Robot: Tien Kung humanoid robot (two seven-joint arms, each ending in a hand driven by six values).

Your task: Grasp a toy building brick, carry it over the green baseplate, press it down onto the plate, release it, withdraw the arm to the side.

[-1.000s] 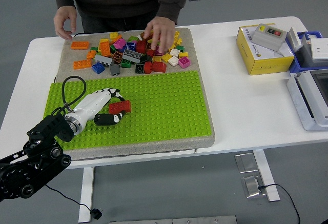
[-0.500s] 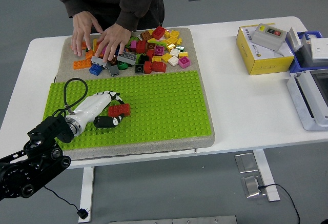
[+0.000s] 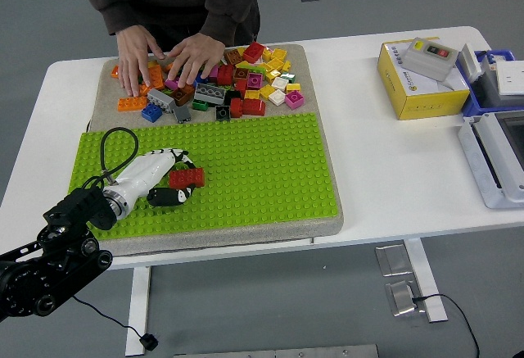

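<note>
Down low on the left, the robot's left hand [image 3: 168, 179] has its fingers curled around a red brick [image 3: 187, 178], which sits on the green plate [image 3: 262, 169]. Behind the plate, a person's two hands [image 3: 168, 56] rest on the pile of bricks [image 3: 237, 83]. Off to the right a yellow box [image 3: 413, 88] has writing too small to read.

Red brick [image 3: 187, 179] on studded lime-green baseplate [image 3: 246, 169].
White left hand [image 3: 155, 179] with black fingertips; multicoloured brick pile [image 3: 237, 79] at upper centre; yellow box [image 3: 417, 79] on white bench [image 3: 393, 169].
</note>
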